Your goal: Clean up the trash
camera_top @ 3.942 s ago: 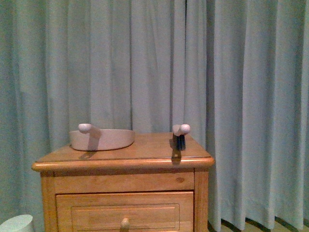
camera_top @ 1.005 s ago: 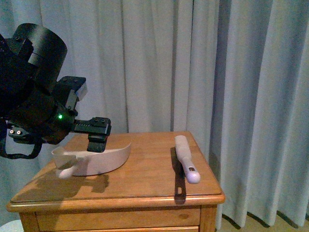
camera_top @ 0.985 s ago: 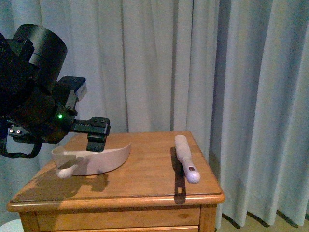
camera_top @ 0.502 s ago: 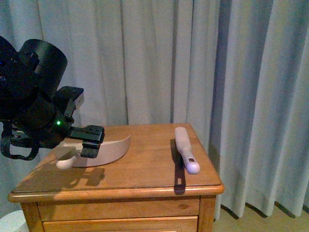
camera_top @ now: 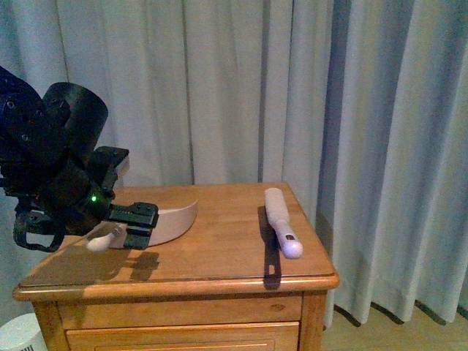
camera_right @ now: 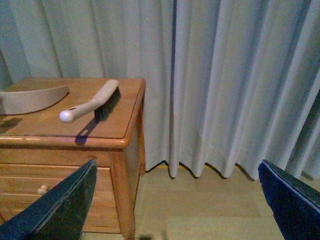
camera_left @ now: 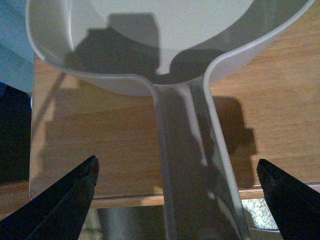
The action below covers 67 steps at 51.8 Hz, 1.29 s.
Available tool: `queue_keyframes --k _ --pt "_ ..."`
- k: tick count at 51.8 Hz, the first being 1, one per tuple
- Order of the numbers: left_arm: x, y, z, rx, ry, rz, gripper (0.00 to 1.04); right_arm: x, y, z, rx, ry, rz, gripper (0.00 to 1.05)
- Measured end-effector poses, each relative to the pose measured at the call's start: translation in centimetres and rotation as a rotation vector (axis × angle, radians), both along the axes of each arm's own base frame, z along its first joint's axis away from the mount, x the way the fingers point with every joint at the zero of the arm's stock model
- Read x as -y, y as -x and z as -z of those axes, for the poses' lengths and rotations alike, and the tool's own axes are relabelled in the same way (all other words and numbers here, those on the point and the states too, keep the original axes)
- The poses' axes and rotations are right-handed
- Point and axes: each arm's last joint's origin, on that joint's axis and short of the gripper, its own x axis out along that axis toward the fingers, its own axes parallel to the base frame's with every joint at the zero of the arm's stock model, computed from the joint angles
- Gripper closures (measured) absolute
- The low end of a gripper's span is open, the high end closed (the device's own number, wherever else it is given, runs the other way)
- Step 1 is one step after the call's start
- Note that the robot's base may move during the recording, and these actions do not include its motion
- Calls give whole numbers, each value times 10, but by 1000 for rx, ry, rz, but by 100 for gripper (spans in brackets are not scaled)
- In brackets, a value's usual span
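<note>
The trash is out of view in every frame. A pinkish-beige scoop (camera_top: 175, 218) lies on the wooden nightstand (camera_top: 219, 274), its handle (camera_top: 104, 240) pointing over the front left edge. My left gripper (camera_top: 137, 225) is open, with its fingers on either side of that handle (camera_left: 192, 165) and apart from it; the scoop's bowl (camera_left: 165, 30) lies just beyond. A white-handled brush (camera_top: 281, 228) rests along the nightstand's right side. My right gripper (camera_right: 177, 167) is open and empty, off to the nightstand's right over the floor, looking back at the brush (camera_right: 92, 101) and scoop (camera_right: 32, 97).
Grey curtains (camera_top: 351, 110) hang behind and to the right of the nightstand. A white round bin (camera_top: 22, 333) stands on the floor at the lower left. The nightstand has drawers with a knob (camera_right: 42, 189). Wood floor (camera_right: 210, 205) lies to its right.
My left arm has come down and nearer the front edge, bringing the open fingers level with the scoop's handle. Scoop and brush have not moved.
</note>
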Motion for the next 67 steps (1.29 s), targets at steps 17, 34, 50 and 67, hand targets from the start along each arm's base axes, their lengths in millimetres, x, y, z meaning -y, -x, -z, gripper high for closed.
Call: queue_keyframes --k 17,34,50,67 --pt "0 0 2 -4 0 3 8 0 0 0 0 0 0 7" --pt "0 0 3 -13 -9 6 8 0 0 0 0 0 0 7" --pt "-1 0 5 -24 -18 11 8 0 0 0 0 0 0 7" --pt "-1 0 7 -31 -26 9 45 0 0 0 0 0 0 7"
